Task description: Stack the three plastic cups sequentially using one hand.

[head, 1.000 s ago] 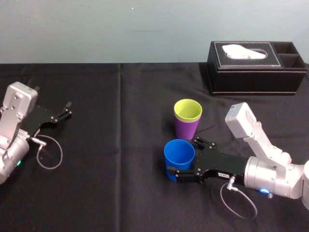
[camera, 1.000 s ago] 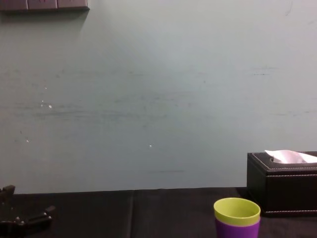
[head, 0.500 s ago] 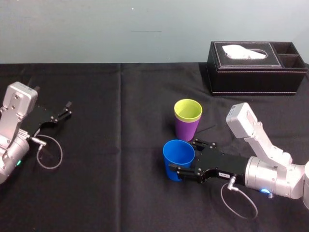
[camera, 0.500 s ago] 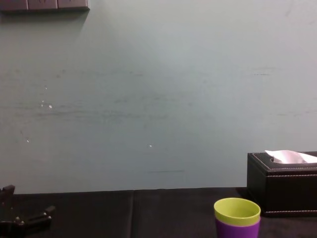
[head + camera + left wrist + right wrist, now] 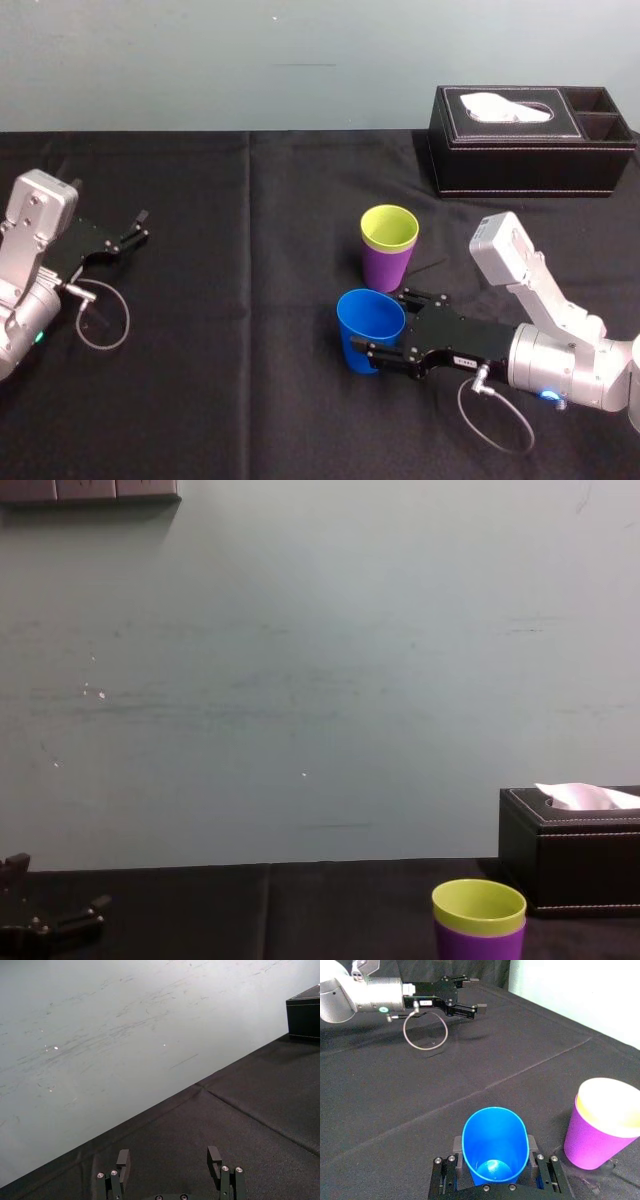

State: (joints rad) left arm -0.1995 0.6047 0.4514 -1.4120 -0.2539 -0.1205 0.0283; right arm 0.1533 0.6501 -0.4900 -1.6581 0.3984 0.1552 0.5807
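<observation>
The right claw clamps the blue cup toward the near side of the table. Its mouth is up and its long axis is close to upright, though slightly tipped, with the rim slanted. A second ago it stood straighter. Just behind, the yellow-green cup sits nested in the purple cup, unchanged. The left claw rests far left, fingers spread.
</observation>
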